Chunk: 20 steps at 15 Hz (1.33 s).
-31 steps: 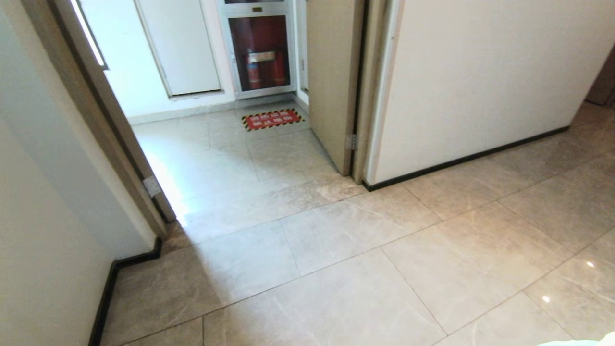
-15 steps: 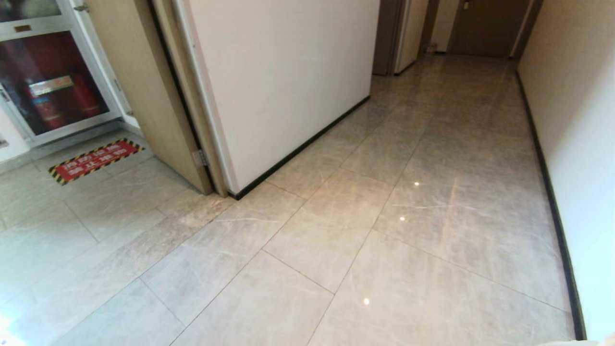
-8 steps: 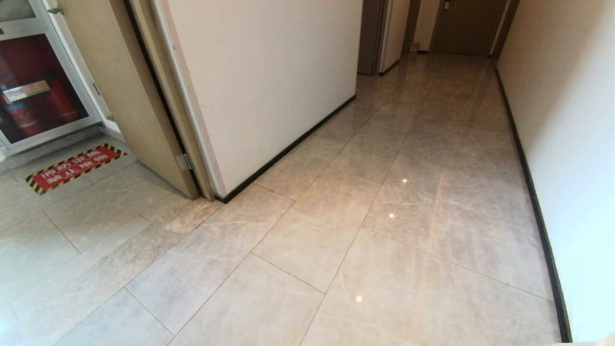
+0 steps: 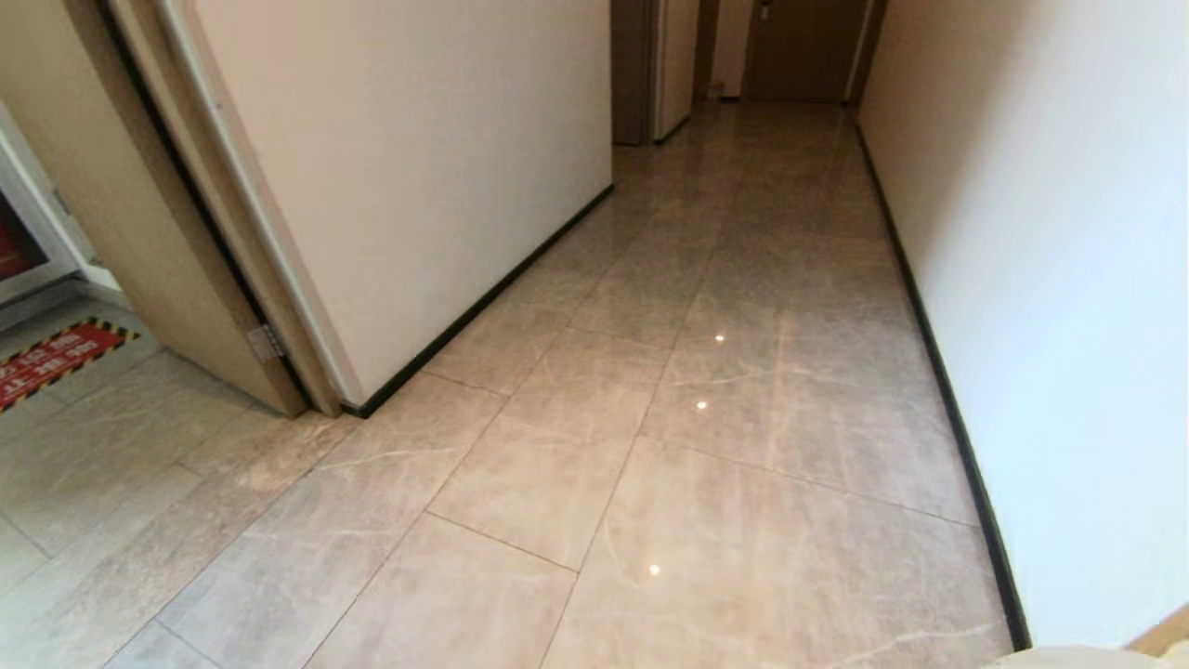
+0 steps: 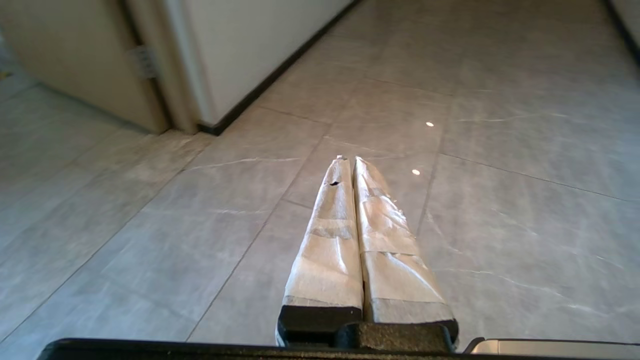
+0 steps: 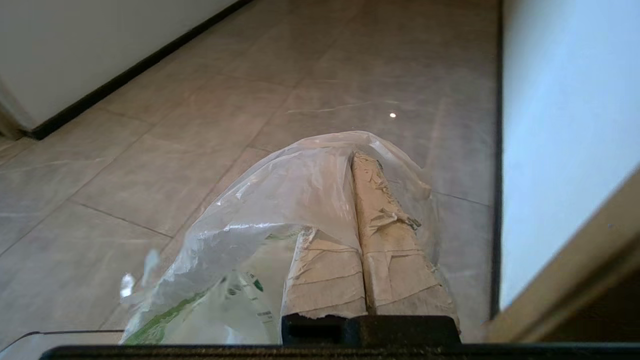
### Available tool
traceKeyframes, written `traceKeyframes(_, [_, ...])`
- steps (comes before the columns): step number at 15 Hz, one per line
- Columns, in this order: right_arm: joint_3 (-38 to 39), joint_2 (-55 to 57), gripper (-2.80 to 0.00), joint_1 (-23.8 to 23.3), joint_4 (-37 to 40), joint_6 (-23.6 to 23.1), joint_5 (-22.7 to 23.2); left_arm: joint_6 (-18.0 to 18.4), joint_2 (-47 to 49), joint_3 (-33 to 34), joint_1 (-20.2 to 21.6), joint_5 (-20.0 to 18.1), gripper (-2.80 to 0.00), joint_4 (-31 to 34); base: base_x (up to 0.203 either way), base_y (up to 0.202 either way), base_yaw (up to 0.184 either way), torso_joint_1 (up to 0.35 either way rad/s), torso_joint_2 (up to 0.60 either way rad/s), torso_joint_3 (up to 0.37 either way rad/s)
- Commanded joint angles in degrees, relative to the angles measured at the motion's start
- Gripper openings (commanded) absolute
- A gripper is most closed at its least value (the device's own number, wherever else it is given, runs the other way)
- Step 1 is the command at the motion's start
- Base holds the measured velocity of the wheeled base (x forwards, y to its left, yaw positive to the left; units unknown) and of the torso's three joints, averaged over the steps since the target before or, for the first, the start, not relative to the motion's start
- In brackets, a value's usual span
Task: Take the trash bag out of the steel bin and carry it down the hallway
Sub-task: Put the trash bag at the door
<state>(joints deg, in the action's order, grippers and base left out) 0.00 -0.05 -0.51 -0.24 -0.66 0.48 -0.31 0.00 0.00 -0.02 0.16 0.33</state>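
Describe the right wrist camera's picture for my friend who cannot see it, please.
The robot's right hand, its fingers wrapped in tape, is shut on the top of a white, see-through trash bag with green-printed packaging inside. Beyond it, the hallway floor of glossy beige tiles runs between white walls with black skirting.

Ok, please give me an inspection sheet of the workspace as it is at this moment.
Surface: glossy marble-look floor tiles.
Job's things: trash bag draped over the right hand; the steel bin not in view; hallway ahead.
Clutter: nothing seen.
Grippers: right hand shut on the trash bag; left hand shut, holding nothing, above the floor.
Cables: nothing seen.
Surroundings: white walls, black skirting, open door, red floor sticker.
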Motion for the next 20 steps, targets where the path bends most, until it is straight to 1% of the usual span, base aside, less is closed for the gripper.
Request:
traceKeyframes(1, [0.09, -0.04, -2.8, 0.07, -0.02, -0.04, 0.05, -0.04, 0.09, 0.0, 0.02, 0.02, -2.8, 0.02, -0.002, 0.008, -0.128, 0.002, 0.0, 0.005])
traceKeyframes(2, [0.09, -0.04, -2.8, 0.07, -0.02, -0.04, 0.05, -0.04, 0.06, 0.0, 0.02, 0.02, -2.8, 0.02, 0.004, 0.003, -0.089, 0.01, 0.0, 0.001])
traceKeyframes(9, [0.09, -0.04, -2.8, 0.07, -0.02, -0.03, -0.04, -0.04, 0.0, 0.0, 0.02, 0.02, -2.8, 0.02, 0.0, 0.0, 0.0, 0.001, 0.0, -0.019])
traceKeyframes(20, [0.09, -0.04, -2.8, 0.07, -0.02, 0.05, -0.04, -0.04, 0.0, 0.0, 0.02, 0.02, -2.8, 0.02, 0.0, 0.0, 0.0, 0.003, 0.0, -0.19])
